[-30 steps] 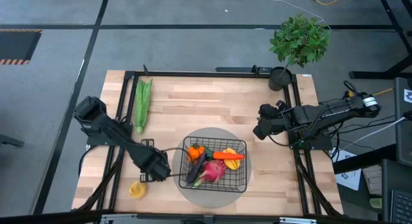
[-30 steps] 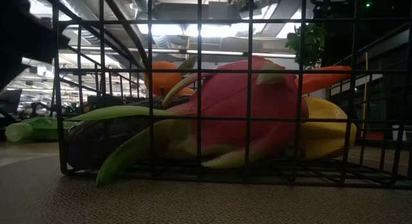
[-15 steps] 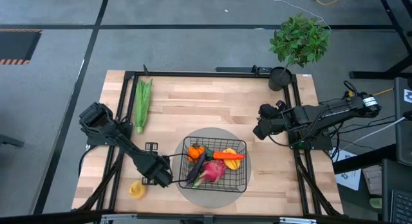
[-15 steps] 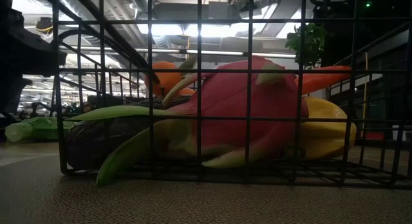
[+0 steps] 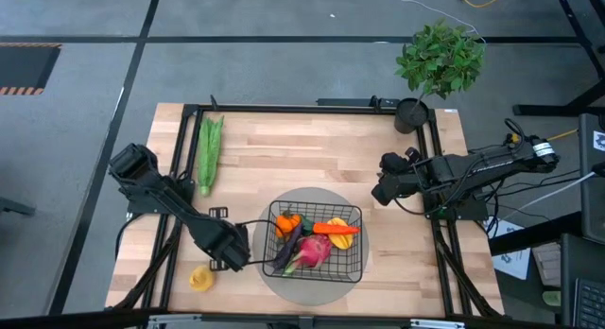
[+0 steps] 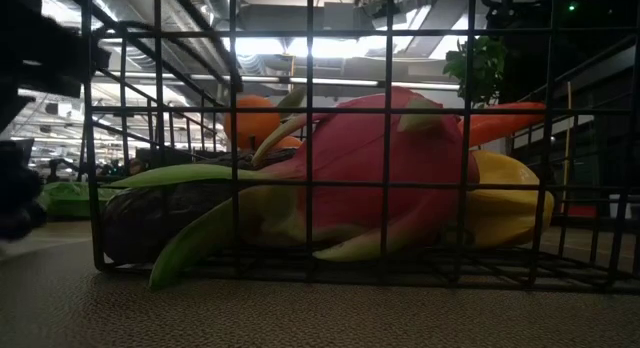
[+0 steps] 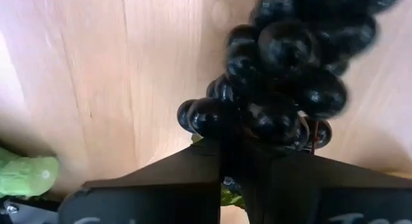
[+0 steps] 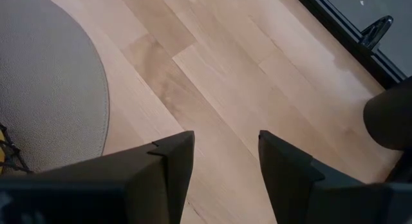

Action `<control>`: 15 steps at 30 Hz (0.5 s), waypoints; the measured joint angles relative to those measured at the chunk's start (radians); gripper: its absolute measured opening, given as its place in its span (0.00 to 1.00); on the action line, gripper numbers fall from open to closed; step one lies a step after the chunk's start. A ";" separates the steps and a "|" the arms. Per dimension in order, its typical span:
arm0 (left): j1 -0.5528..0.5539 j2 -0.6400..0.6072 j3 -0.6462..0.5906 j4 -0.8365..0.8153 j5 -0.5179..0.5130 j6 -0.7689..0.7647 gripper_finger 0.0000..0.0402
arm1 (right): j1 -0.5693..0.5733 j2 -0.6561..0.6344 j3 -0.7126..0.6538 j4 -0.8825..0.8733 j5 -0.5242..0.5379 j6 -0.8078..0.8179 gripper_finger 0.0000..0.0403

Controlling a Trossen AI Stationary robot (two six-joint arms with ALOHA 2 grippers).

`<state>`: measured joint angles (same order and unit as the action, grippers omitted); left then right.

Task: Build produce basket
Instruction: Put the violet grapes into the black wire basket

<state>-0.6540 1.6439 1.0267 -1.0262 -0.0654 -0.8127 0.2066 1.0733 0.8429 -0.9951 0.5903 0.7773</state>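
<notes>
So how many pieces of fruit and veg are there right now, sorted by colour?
Orange: 2, the orange cluster and carrot
Purple: 1, eggplant
Pink: 1, dragon fruit
Yellow: 2, mango and yellow fruit
Green: 1, long husk
Dark: 1, grapes held by the left gripper
Total: 8

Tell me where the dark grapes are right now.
The dark grapes hang in the left gripper, above the table just left of the basket, by the high and left wrist views.
</notes>
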 joint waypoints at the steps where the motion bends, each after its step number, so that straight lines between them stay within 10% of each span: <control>1: 0.000 -0.012 0.000 -0.003 0.000 0.000 0.01 | 0.000 0.000 0.000 0.000 -0.001 0.000 0.40; 8: 0.008 -0.091 0.058 -0.112 -0.040 0.002 0.00 | 0.000 0.000 0.000 0.000 -0.018 0.003 0.40; 15: 0.019 -0.138 0.272 -0.230 -0.293 0.148 0.00 | 0.000 0.000 0.000 0.000 -0.019 0.003 0.40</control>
<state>-0.6350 1.5059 1.2987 -1.2564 -0.3580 -0.6643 0.2066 1.0733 0.8433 -0.9951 0.5716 0.7803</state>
